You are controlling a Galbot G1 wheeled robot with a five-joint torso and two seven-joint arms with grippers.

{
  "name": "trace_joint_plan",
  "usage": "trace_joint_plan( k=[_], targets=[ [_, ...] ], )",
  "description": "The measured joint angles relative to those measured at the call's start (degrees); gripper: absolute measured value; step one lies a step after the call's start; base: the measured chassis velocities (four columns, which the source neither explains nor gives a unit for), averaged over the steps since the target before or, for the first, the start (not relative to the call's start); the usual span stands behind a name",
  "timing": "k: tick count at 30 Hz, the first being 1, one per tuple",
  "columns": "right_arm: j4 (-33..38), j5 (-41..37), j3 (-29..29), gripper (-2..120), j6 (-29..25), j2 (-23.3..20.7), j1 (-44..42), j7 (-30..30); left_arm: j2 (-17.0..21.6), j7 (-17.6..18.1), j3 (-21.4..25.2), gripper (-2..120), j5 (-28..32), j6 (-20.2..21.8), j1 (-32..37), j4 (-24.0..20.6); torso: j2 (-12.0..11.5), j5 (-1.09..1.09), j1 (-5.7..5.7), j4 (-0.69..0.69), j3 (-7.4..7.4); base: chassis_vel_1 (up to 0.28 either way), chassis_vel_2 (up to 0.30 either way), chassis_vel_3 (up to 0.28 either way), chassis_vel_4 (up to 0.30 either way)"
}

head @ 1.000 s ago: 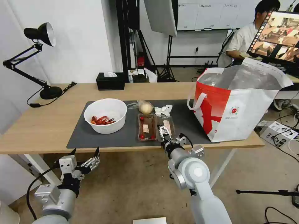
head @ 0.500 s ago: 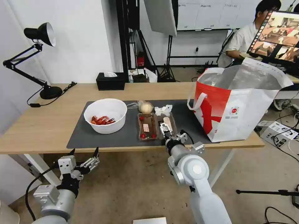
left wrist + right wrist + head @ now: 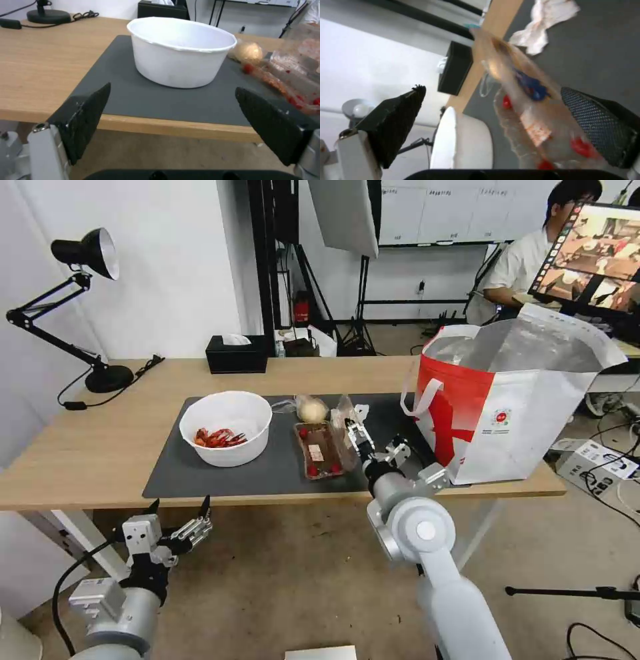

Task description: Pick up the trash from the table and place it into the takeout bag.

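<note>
On the dark mat (image 3: 180,467) of the table (image 3: 87,447) lies the trash. A white bowl (image 3: 227,428) (image 3: 181,50) holds red shells. Beside it are a bagged bun (image 3: 311,410) (image 3: 248,51), a crumpled tissue (image 3: 362,411) (image 3: 546,20) and a clear hinged tray (image 3: 320,450) (image 3: 533,120). My right gripper (image 3: 357,437) (image 3: 493,90) is open at the tray. The tray's lid stands tilted up between the fingers, leaning on one finger (image 3: 596,122). My left gripper (image 3: 180,513) (image 3: 172,88) hangs open in front of the table's front edge, facing the bowl. The takeout bag (image 3: 507,407) stands open at the right end.
A black tissue box (image 3: 236,355) (image 3: 455,67) sits at the table's back edge. A black desk lamp (image 3: 87,300) stands at the far left with its cable on the desktop. Bare wood lies left of the mat. The bag's strap (image 3: 420,397) hangs near my right arm.
My right gripper has risen over the tray. The tray's right half has tipped up from flat to leaning over the other half. The left arm has stayed still.
</note>
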State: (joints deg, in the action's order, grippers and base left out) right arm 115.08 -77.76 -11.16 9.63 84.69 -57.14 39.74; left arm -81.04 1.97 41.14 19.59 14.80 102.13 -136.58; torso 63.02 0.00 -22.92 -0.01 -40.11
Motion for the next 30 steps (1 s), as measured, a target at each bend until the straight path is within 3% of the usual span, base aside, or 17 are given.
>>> trace_joint_plan(
  k=[6,9,14,22,26,27,29,30],
  targets=[
    [-3.04,-1.73,2.75,100,3.46,0.51,4.92,1.14,-0.08,0.0,0.46,100,0.0,-0.26,0.73,-0.43,0.0,0.0,0.0,0.0,0.0,0.0,0.0,0.0,0.0],
    [-7.37,-3.96,6.33,100,8.72,2.72,10.39,7.73,-0.01,-0.25,1.27,100,0.14,-1.92,1.32,-0.53,0.0,-0.01,0.0,0.01,0.0,0.0,0.0,0.0,0.0],
    [-13.01,-4.61,8.66,100,9.39,5.23,16.05,10.56,-0.4,-0.35,1.88,100,0.18,-2.52,1.98,-0.43,0.0,-0.01,0.0,0.02,0.0,0.0,0.0,0.0,0.0],
    [-13.97,-4.87,9.06,100,9.13,4.5,18.5,10.36,-0.71,-0.45,2.38,100,0.2,-2.63,2.29,-0.86,0.0,0.0,0.0,0.01,0.0,0.0,0.0,0.0,0.0],
    [-13.64,-3.17,9.15,100,9.88,2.12,19.25,6.2,-0.65,-0.5,2.41,100,0.35,-2.91,2.23,-0.83,0.0,0.01,0.0,0.01,0.0,0.0,0.0,0.0,0.0],
    [-13.61,-1.12,9.39,100,10.25,0.99,19.54,3.75,-0.64,-0.53,2.4,100,0.46,-3.09,2.19,-0.8,0.0,0.0,0.0,0.01,0.0,0.0,0.0,0.0,0.0],
    [-14.22,9.83,11.07,99,11.32,-3.92,20.86,-6.82,-0.57,-0.66,2.38,100,0.94,-3.51,2.14,-0.8,0.0,0.01,0.0,0.01,0.0,0.0,0.0,0.0,0.0],
    [-14.22,9.83,11.07,99,11.32,-3.92,20.86,-6.82,-0.57,-0.66,2.38,100,0.94,-3.51,2.14,-0.8,0.0,0.01,0.0,0.01,0.0,0.0,0.0,0.0,0.0]
  ],
)
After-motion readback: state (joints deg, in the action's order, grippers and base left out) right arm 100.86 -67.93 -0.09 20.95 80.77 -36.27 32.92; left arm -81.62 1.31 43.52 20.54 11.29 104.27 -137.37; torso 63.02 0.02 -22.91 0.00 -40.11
